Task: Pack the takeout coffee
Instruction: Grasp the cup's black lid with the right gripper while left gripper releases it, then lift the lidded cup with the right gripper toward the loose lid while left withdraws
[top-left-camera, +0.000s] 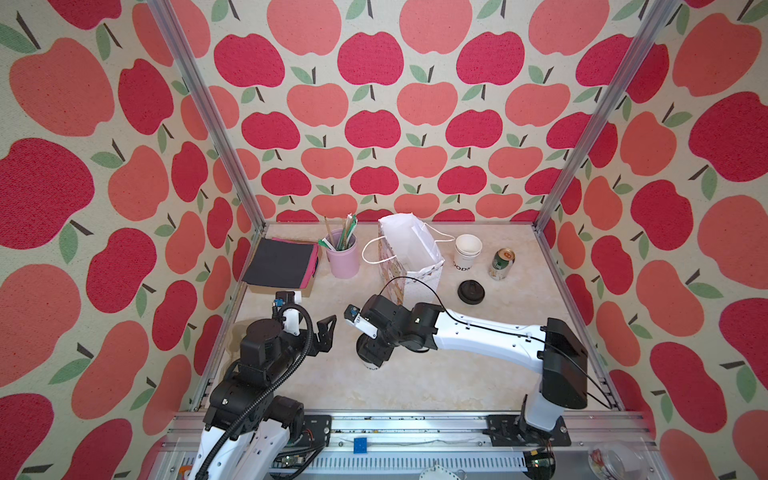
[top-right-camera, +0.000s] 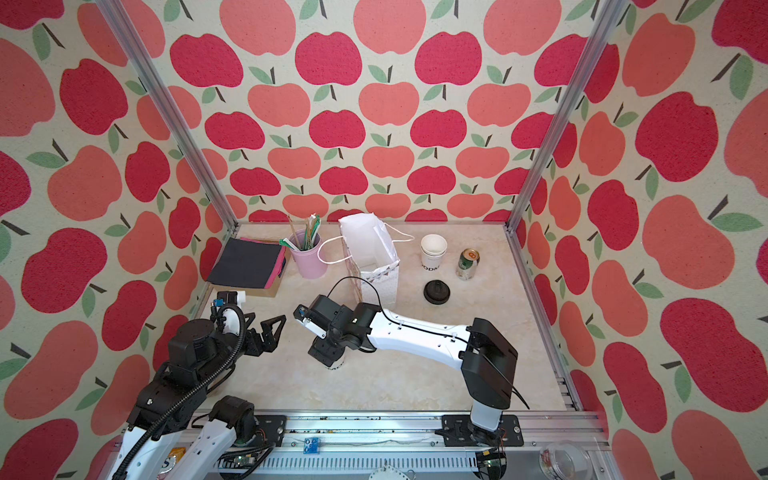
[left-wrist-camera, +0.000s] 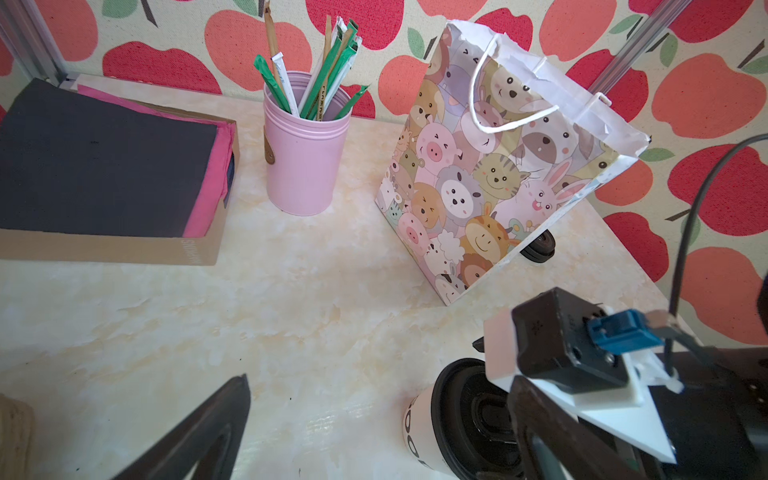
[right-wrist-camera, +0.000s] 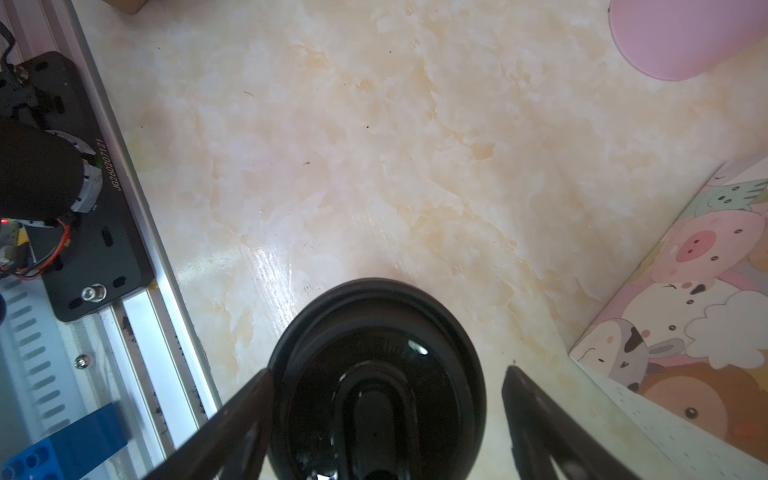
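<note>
The takeout coffee, a white paper cup with dark lettering and a black sip lid, stands upright at the table's middle front. In both top views it is almost hidden under my right gripper, with only its lower side showing. That gripper points straight down over the cup with its jaws either side of the lid. In the right wrist view one finger touches the lid's rim, while the other stands a little clear. My left gripper hovers open to the cup's left, holding nothing.
An open cartoon-animal paper bag stands just behind the cup. To its right are a stack of lidless white cups, a green can and a loose black lid. At back left stand a pink straw holder and a cloth box.
</note>
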